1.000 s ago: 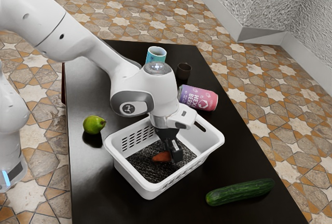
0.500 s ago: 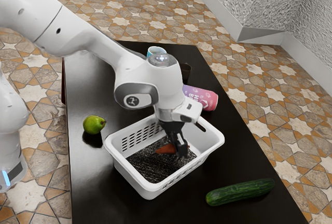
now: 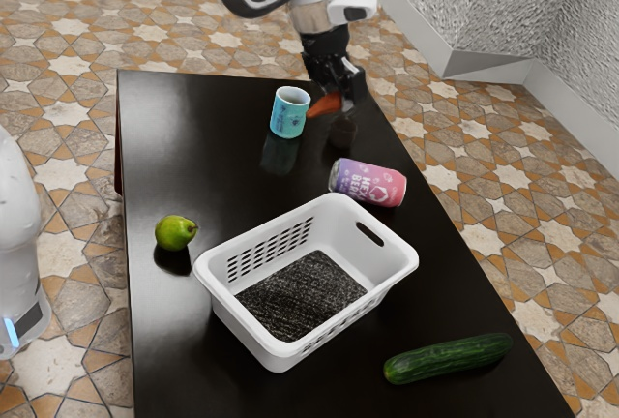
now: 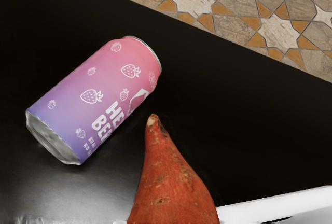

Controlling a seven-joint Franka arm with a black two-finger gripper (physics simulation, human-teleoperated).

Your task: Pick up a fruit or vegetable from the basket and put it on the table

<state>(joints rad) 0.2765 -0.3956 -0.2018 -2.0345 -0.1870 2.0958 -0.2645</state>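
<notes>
My gripper [image 3: 350,101] is up over the far end of the table, well away from the basket, and is shut on an orange-red sweet potato [image 3: 326,105]. The tapered end of the sweet potato [image 4: 168,180] points out from under the hand in the wrist view. The white basket [image 3: 215,292] stands on the black table [image 3: 164,341]; its dark speckled bottom is bare. A strip of the basket's white rim [image 4: 280,203] crosses the wrist view.
A pink and purple can [image 3: 369,183] lies between basket and gripper; the can [image 4: 96,99] is large in the wrist view. Near the gripper stand a teal cup [image 3: 289,114] and a dark cup [image 3: 341,134]. A green pear [image 3: 175,232] and a cucumber [image 3: 447,358] flank the basket.
My hand has risen out of the basket with the sweet potato and swung across to the table's far end. The basket, can, pear and cucumber have not moved.
</notes>
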